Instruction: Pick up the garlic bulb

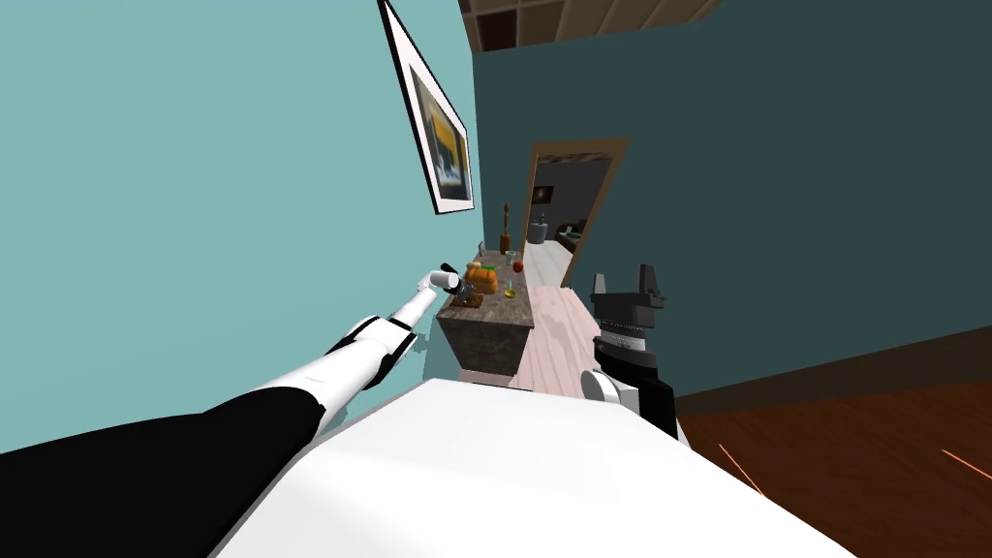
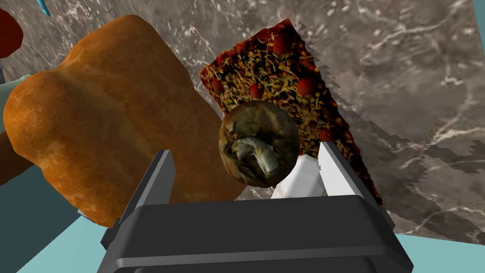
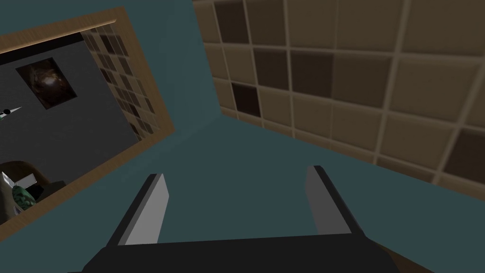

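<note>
While the left jaws stand wide apart and grip nothing, the garlic bulb point(image 2: 259, 142) lies between their two grey fingers point(image 2: 158, 182), just past the tips and nearer one finger than the other. Counting the way the fingers point as 12 o'clock, the bulb sits at about 12 o'clock. It is round, brownish and mottled, and it rests on the near end of a slice of pizza point(image 2: 284, 61) that runs on toward 12 o'clock. A small white shape shows beside the bulb against the nearer finger; I cannot tell what it is. At 10 o'clock a big orange-brown loaf of bread point(image 2: 104, 123) lies just beside the slice. All rest on a grey marbled tabletop point(image 2: 412, 71), and a red round thing point(image 2: 7, 33) peeks in past the loaf. From the head, the left arm point(image 1: 378, 339) stretches toward 12 o'clock over the tabletop's near end, by the light blue wall. The right jaws are raised at 2 o'clock, well apart from the tabletop, wide too and holding nothing.
</note>
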Robot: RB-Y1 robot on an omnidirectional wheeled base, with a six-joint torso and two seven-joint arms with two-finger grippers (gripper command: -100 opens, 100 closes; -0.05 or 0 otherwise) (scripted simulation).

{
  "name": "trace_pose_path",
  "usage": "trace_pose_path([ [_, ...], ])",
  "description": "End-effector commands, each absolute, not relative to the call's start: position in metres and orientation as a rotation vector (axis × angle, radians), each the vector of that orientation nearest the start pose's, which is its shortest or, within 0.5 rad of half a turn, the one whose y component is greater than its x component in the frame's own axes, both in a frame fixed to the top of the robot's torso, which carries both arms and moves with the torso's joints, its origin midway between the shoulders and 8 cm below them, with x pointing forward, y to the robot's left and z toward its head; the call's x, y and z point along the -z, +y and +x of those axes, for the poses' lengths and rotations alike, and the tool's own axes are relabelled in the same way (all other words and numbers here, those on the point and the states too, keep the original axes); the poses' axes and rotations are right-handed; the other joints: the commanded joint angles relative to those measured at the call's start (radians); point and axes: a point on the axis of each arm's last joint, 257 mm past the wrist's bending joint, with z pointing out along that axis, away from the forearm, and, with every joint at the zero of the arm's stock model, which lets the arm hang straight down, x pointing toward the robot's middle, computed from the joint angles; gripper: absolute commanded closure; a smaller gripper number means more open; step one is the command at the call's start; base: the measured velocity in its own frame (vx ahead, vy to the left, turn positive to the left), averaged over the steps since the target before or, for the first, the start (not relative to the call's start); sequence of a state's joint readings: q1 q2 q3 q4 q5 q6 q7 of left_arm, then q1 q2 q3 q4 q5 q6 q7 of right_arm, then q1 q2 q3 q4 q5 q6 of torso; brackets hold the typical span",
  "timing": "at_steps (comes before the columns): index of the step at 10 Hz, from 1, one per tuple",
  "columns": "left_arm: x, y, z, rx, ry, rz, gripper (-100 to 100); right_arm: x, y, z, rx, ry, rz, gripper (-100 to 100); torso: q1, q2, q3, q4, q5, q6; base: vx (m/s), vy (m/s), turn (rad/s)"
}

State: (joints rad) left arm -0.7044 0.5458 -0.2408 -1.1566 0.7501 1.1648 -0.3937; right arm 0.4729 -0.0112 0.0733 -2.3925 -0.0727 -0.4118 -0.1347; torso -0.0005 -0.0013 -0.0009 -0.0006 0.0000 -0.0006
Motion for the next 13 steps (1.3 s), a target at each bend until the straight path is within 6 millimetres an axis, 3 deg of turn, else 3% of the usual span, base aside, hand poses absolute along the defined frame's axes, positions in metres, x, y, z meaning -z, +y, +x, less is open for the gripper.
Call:
trace_pose_path([
  [1, 0.269, 0.249, 0.585, 0.578, 2.411, -1.272, -100, -0.065, -0.257, 0.338, -1.574, 0.512, 0.712, 0, 0.0, 0.0, 0.0, 0.0, 0.0, 0.0, 0.024, -0.011, -0.016],
  [12, 0.259, 0.271, 0.557, 0.46, 2.592, -1.387, -100, -0.065, -0.257, 0.338, -1.574, 0.512, 0.712, 0, 0.0, 0.0, 0.0, 0.0, 0.0, 0.0, 0.027, -0.009, -0.017],
  [13, 0.259, 0.271, 0.556, 0.457, 2.595, -1.389, 0, -0.065, -0.257, 0.338, -1.574, 0.512, 0.712, 0, 0.0, 0.001, 0.0, 0.0, 0.0, 0.0, 0.0, 0.0, 0.0],
])
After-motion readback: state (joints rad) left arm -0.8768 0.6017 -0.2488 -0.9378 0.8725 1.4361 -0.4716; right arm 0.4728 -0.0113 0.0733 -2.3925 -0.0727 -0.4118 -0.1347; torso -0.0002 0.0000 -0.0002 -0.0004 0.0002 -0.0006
